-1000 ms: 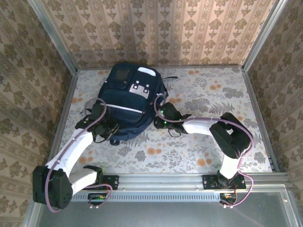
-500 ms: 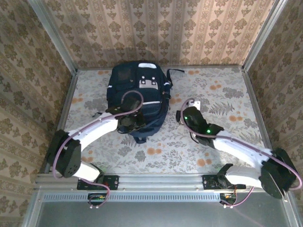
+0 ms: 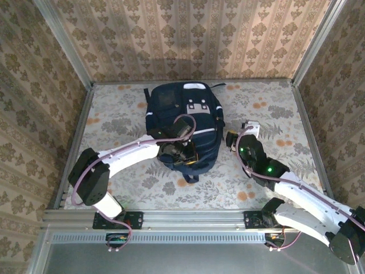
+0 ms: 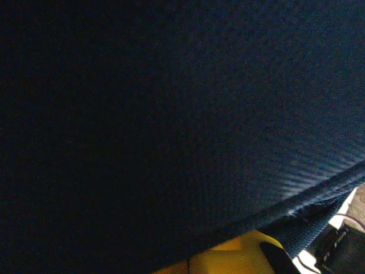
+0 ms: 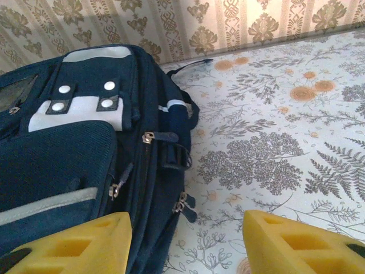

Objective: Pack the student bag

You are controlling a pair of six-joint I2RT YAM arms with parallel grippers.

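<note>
floral-patterned table (image 3: 274,108), the student bag (image 3: 165,123) flat on its far middle part

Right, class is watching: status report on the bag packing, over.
Left tool shut, against student bag's front fabric. Right tool open, empty, beside bag. Bag lies flat on table, front up. No obstruction seen.

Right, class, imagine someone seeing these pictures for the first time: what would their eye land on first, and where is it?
The big navy student bag, lying flat toward the far side of the floral table, stands out first. The left gripper sits on its near end, while the right gripper hangs open just to its right, holding nothing. Patterned wallpaper closes in all around.
</note>
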